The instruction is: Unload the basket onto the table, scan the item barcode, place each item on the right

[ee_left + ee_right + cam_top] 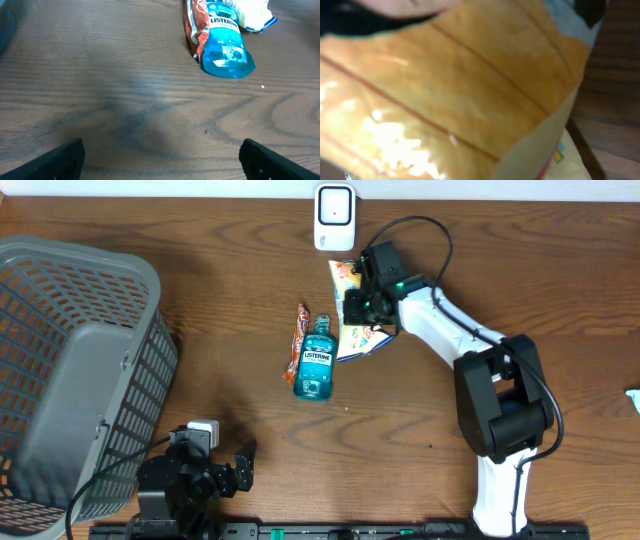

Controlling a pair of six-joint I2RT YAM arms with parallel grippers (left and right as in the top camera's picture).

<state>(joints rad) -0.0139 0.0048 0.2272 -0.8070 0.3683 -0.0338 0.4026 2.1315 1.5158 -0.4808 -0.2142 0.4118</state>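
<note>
- Snack packet (358, 338): upper centre of the overhead frame, just below the white scanner (333, 217); fills the right wrist view.
- Wooden table (200, 240): under everything.
- Grey basket (75, 370): left edge.
- Right gripper (362, 305): clamped on the packet, jaws pinched tight.
- Left gripper (161, 150): bottom left of the overhead frame, jaws wide, holding nothing.
- Blue mouthwash bottle (314, 365): lying flat mid-frame, just left of the packet.
- Red-orange wrapper (300, 335): touching the bottle's left side.
</note>
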